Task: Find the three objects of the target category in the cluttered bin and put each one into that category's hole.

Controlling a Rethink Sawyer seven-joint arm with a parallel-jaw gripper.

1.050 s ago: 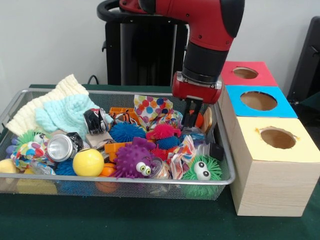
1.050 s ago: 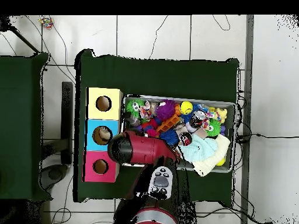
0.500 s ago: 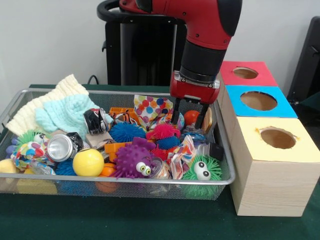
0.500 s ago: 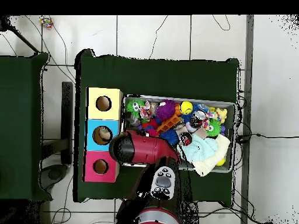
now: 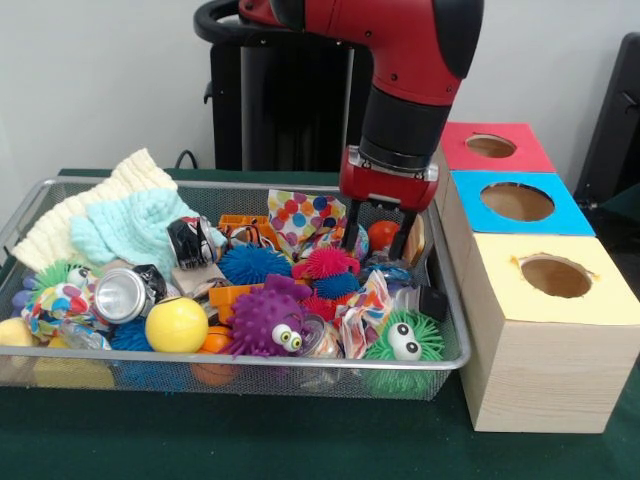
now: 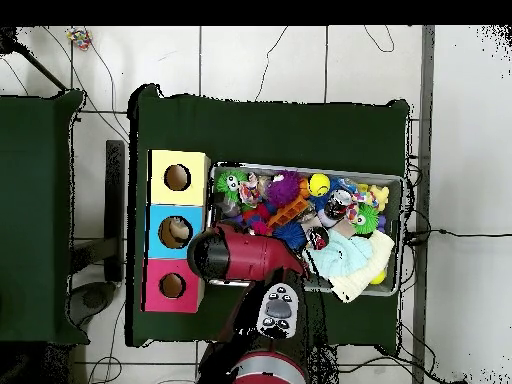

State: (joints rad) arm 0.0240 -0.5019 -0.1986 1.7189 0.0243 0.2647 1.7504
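Front view, nearest first. The wire bin (image 5: 250, 372) sits on the green desk (image 5: 300, 450), with three boxes lined along its right side: yellow-topped box (image 5: 548, 300) nearest, then blue-topped box (image 5: 520, 203), then red-topped box (image 5: 495, 147), each with one round hole in its top.

Front row of the bin, left to right: crushed silver can (image 5: 125, 293), yellow ball (image 5: 176, 324), purple spiky toy with googly eyes (image 5: 268, 322), green spiky toy with one eye (image 5: 402, 343). Middle row: blue spiky ball (image 5: 250, 264), pink spiky ball (image 5: 327, 263), an orange plastic piece (image 5: 232, 295) lying with its long axis roughly left-right. Behind these, a polka-dot cloth (image 5: 300, 215); at the far left corner, mint knit (image 5: 135, 228) over cream knit (image 5: 80, 210).

Hand (image 5: 378, 238) — its two dark fingers are spread apart and point straight down, holding nothing. An orange-red ball (image 5: 381, 235) shows between the fingers, at the far right of the bin; contact cannot be judged. The pink spiky ball lies just left of and nearer than the hand.

Overhead view — the arm's red bulk (image 6: 240, 258) covers that corner of the bin, so the hand itself is hidden there.
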